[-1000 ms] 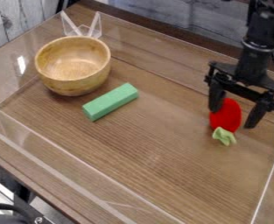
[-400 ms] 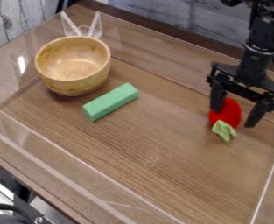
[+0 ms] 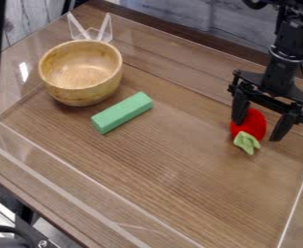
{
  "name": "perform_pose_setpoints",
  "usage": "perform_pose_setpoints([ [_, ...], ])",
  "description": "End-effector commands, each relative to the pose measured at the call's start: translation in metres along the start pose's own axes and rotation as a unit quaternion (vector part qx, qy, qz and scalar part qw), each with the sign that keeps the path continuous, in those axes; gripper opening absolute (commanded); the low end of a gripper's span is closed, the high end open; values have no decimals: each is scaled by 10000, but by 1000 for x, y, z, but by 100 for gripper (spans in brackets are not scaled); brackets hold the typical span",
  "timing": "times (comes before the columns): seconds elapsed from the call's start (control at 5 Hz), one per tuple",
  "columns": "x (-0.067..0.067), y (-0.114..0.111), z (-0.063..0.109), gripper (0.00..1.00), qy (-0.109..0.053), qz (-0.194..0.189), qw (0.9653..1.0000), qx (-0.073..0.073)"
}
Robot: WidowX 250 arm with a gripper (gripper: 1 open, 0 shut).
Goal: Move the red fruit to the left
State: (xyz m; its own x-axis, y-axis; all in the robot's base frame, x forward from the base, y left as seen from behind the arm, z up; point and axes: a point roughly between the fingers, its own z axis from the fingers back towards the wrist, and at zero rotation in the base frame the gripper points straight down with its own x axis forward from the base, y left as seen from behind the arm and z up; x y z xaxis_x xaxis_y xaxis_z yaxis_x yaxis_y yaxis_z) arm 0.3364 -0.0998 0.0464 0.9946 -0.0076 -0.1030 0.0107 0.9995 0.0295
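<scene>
the red fruit (image 3: 248, 124) is a small toy strawberry. its body is bright red and rounded, and its surface looks smooth. it has a leafy cap (image 3: 247, 144) of light green colour, which points towards the bottom of the view. the fruit lies on the wooden table (image 3: 154, 184), in the right part of the view, and the black gripper (image 3: 263, 120) is directly over this place. the upper part of the red body is partly hidden by the gripper.

the gripper is released: its fingers stand wide apart, one at the left edge of the fruit and the other to the right of it. whether a finger touches the fruit, i cannot tell.

in the upper left part of the view there is a round wooden bowl (image 3: 81, 74), much larger than the fruit and well apart from it. its colour is light yellow-brown, and the inside shows only its bare, smooth wood. just behind the bowl is a whitish object (image 3: 90, 31) with pointed tips; what it is exactly, i cannot tell.

between the bowl and the fruit, nearer to the bowl, a flat green block (image 3: 123, 112) lies at a slant on the table. in the lower left corner, a part of a dark object (image 3: 4, 233) is visible.
</scene>
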Motion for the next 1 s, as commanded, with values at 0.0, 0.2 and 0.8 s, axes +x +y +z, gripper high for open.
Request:
perform_pose_setpoints([
  [0.0, 12, 1, 17, 100, -333, 51, 9994, -37],
  [0.2, 12, 1, 17, 100, -342, 67, 9994, -5],
  [0.8, 10, -2, 17, 100, -368, 77, 9993, 64],
])
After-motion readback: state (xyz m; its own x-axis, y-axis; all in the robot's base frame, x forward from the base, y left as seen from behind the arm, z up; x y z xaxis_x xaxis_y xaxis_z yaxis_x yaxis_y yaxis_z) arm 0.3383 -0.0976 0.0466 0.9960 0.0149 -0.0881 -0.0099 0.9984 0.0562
